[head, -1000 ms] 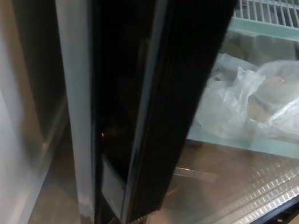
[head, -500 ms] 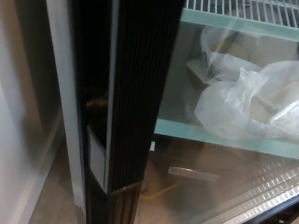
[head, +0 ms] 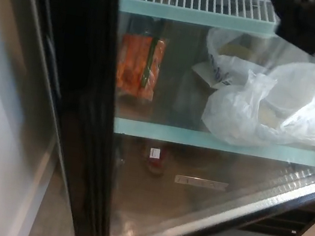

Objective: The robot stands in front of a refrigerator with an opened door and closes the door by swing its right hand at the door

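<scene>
Fridge door (head: 79,110) seen through glass, frame edge running from 11 to 6 o'clock.
Right robot hand (head: 311,26) dark and blurred at 1 o'clock, against the glass; cannot tell whether fingers are spread or pressed together. Left robot hand out of view. Behind the glass: wire shelf (head: 196,2) at 12, orange packet (head: 139,66) below it, white plastic bags (head: 275,105) at 3 o'clock on a glass shelf (head: 202,139).
</scene>
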You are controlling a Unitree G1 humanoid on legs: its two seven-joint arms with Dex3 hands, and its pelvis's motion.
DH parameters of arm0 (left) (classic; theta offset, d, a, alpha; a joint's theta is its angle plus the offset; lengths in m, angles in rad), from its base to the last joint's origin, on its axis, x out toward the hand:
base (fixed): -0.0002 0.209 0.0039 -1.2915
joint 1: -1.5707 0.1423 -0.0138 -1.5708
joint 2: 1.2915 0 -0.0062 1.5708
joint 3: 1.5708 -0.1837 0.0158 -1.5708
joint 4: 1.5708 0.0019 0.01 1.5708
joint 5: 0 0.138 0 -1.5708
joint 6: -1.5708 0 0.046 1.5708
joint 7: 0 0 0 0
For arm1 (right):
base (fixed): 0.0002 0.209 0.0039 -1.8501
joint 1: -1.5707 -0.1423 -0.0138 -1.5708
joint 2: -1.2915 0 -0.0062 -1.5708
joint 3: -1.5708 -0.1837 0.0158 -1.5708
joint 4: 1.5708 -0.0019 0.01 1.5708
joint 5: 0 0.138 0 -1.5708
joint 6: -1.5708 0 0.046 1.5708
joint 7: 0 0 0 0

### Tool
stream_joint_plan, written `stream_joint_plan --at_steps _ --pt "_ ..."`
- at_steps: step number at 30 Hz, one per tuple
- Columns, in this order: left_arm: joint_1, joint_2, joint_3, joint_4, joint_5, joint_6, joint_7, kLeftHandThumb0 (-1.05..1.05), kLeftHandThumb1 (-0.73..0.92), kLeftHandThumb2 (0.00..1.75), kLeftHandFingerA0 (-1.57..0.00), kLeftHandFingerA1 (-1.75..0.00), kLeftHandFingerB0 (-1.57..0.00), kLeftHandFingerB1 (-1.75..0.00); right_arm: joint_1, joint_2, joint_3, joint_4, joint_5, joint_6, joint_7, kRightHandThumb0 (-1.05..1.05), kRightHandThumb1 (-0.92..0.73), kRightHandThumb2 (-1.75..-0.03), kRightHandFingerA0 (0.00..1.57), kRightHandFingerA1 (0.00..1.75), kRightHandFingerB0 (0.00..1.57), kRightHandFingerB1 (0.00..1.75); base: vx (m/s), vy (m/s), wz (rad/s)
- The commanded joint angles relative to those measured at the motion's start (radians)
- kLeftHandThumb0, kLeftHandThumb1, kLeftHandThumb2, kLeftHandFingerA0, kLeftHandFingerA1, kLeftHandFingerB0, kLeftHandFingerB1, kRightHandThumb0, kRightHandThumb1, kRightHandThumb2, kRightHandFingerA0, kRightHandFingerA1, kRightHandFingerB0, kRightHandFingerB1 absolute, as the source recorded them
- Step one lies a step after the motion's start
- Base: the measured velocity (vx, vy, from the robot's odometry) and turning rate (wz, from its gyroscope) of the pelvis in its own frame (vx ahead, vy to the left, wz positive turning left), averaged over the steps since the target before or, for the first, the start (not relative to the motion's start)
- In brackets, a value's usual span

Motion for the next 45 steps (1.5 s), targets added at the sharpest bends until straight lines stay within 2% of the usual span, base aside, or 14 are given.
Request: stream_joint_plan --at_steps 1,8,9,15,16,19,21,22,35,36,37,40,43,45 --pt "0.004 0.010 0.009 0.009 -0.004 -0.016 0.000 -0.39 0.72 0.61 -0.51 -0.40 -0.45 -0.37 -0.325 -0.008 0.349 1.011 -0.340 0.171 0.131 -0.71 -0.92 -0.70 0.02 0.18 0.10 0.23 0.00 0.000 0.00" --pt "0.010 0.009 0.011 0.011 -0.005 -0.017 0.004 -0.39 0.72 0.61 -0.50 -0.39 -0.45 -0.37 -0.379 -0.005 0.377 1.099 -0.305 0.212 0.194 -0.75 -0.82 -0.73 0.06 0.19 0.13 0.24 0.00 0.001 0.02" --pt "0.009 0.009 0.013 0.013 -0.007 -0.020 0.002 -0.39 0.72 0.62 -0.51 -0.40 -0.45 -0.37 -0.386 -0.010 0.380 1.108 -0.301 0.211 0.201 -0.77 -0.71 -1.03 0.00 0.30 0.13 0.40 0.00 0.000 0.00" --pt "0.008 0.010 0.014 0.015 -0.008 -0.022 -0.004 -0.39 0.72 0.62 -0.51 -0.41 -0.45 -0.37 -0.406 -0.034 0.408 1.149 -0.286 0.204 0.220 -0.74 -0.71 -1.07 0.02 0.35 0.07 0.40 0.00 0.000 0.00" --pt "0.010 0.010 0.016 0.015 -0.011 -0.022 -0.005 -0.39 0.72 0.62 -0.51 -0.41 -0.45 -0.37 -0.404 -0.042 0.418 1.161 -0.284 0.199 0.223 -0.87 -0.77 -1.06 0.03 0.33 0.10 0.40 0.00 0.000 0.00" --pt "0.011 0.010 0.017 0.015 -0.012 -0.022 -0.005 -0.39 0.72 0.62 -0.51 -0.41 -0.45 -0.37 -0.411 -0.045 0.430 1.187 -0.277 0.193 0.213 -0.87 -0.77 -1.06 0.03 0.33 0.10 0.40 0.00 0.000 0.00" --pt "0.011 0.012 0.008 0.014 -0.002 -0.025 0.002 -0.39 0.73 0.62 -0.49 -0.39 -0.44 -0.37 -0.410 -0.054 0.434 1.211 -0.260 0.192 0.217 -0.76 -0.72 -1.05 0.01 0.39 0.09 0.41 0.00 0.000 0.00" --pt "0.010 0.014 0.005 0.013 0.002 -0.024 0.002 -0.39 0.73 0.62 -0.48 -0.39 -0.43 -0.36 -0.402 -0.064 0.434 1.219 -0.248 0.189 0.219 -0.35 -0.51 -1.08 0.00 0.48 0.00 0.46 0.00 0.000 0.00" --pt "0.010 0.010 0.008 0.016 -0.001 -0.025 0.002 -0.39 0.73 0.62 -0.51 -0.40 -0.46 -0.38 -0.269 -0.122 0.470 1.261 -0.199 0.081 0.159 -0.35 -0.51 -1.09 0.00 0.48 0.00 0.46 0.00 0.000 0.00" --pt "0.000 0.014 0.005 0.015 0.002 -0.020 -0.004 -0.39 0.73 0.62 -0.50 -0.39 -0.46 -0.37 -0.141 -0.141 0.413 1.184 -0.124 0.049 0.160 -0.34 -0.54 -1.08 0.00 0.47 0.00 0.45 0.00 0.000 0.00" --pt "-0.003 0.014 0.004 0.014 0.003 -0.020 -0.005 -0.39 0.73 0.62 -0.52 -0.40 -0.47 -0.38 -0.023 -0.162 0.368 1.097 -0.069 0.028 0.156 -0.63 -0.83 -0.65 0.20 0.29 0.22 0.29 0.00 0.000 0.00" --pt "-0.001 0.013 0.004 0.014 0.003 -0.022 -0.003 -0.39 0.73 0.62 -0.52 -0.40 -0.47 -0.38 0.087 -0.182 0.325 0.992 -0.042 0.023 0.158 -0.63 -0.83 -0.65 0.20 0.29 0.22 0.29 0.00 0.000 0.00" --pt "0.000 0.018 0.011 0.016 -0.003 -0.020 -0.003 -0.41 0.72 0.62 -0.58 -0.42 -0.48 -0.38 0.277 -0.193 0.267 0.855 0.022 -0.016 0.147 -0.64 -0.85 -0.66 0.22 0.30 0.23 0.29 0.00 0.000 0.00" --pt "0.002 0.018 0.013 0.018 -0.005 -0.018 -0.004 -0.40 0.73 0.62 -0.52 -0.40 -0.48 -0.38 0.468 -0.180 0.197 0.806 0.093 -0.040 0.115 -0.60 -0.83 -0.65 0.31 0.33 0.29 0.31 0.00 0.000 0.00"
